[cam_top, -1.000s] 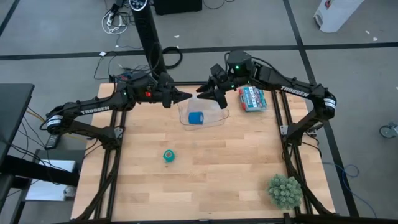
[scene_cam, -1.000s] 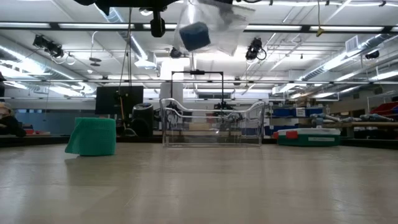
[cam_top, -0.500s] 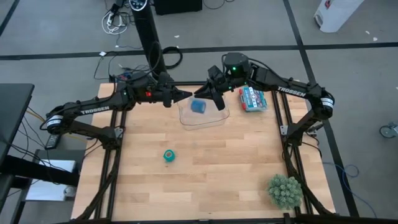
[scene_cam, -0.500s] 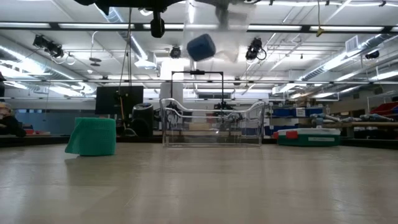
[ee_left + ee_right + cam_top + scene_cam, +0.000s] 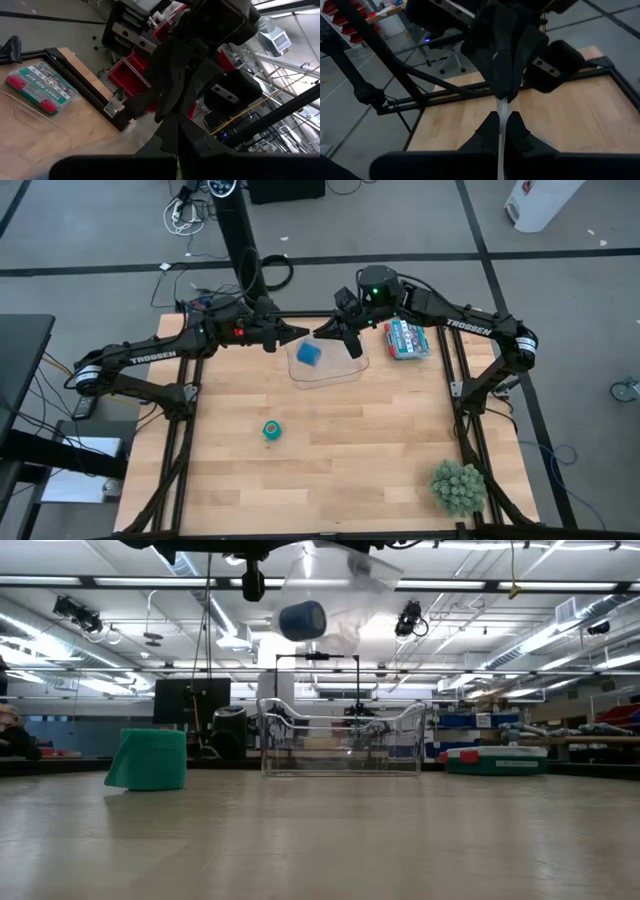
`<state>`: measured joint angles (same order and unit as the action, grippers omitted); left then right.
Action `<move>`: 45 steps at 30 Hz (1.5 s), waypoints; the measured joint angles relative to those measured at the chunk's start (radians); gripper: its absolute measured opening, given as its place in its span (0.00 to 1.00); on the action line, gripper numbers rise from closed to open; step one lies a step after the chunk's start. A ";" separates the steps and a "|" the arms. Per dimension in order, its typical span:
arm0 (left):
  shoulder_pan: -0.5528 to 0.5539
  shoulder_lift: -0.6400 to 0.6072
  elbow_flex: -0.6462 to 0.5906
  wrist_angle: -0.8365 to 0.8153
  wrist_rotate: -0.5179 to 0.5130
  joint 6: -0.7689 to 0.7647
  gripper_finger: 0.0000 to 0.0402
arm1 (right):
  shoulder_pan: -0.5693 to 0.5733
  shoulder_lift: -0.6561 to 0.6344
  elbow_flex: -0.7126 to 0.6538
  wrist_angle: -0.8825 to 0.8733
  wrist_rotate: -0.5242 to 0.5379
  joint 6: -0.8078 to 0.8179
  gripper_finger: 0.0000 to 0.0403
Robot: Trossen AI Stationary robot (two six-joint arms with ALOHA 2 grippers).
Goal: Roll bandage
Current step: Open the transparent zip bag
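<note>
The bandage, a small teal coil (image 5: 271, 430), stands on its flat end on the table's near-left part, also seen in the low view (image 5: 150, 760); no gripper is near it. High over the far middle, my left gripper (image 5: 300, 335) and my right gripper (image 5: 322, 333) meet tip to tip. Both are shut on a clear plastic bag (image 5: 345, 590). A blue roll (image 5: 302, 620) lies inside the bag. My left gripper pinches the clear bag's top edge, coming level from the table's left; its own dark fingers (image 5: 502, 75) hide the exact spot. The bag hangs below, clear of the table. My right gripper pinches the same thin top edge (image 5: 501, 107) between its two fingers (image 5: 487, 131), coming from the table's right and slanting slightly down. The bag hangs slack under it with the blue roll inside.
A clear tray (image 5: 340, 372) stands on the table below the bag, also seen in the low view (image 5: 342, 738). A first aid kit box (image 5: 405, 338) lies at the far right. A green spiky ball (image 5: 458, 487) sits at the near right corner.
My right gripper has shut on the bag's top edge, facing my left gripper. The bag has shifted beneath the two grippers, and the blue roll inside it has swung and turned.
</note>
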<state>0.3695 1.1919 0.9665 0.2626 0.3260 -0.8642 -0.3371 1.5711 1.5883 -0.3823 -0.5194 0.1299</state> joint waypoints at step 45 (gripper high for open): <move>0.003 -0.001 0.000 0.001 0.014 -0.014 0.00 | 0.001 -0.065 0.000 -0.425 -0.026 0.036 0.00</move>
<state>0.3729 1.1912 0.9668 0.2636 0.3395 -0.8779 -0.3359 1.5065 1.5887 -0.8071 -0.5449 0.1655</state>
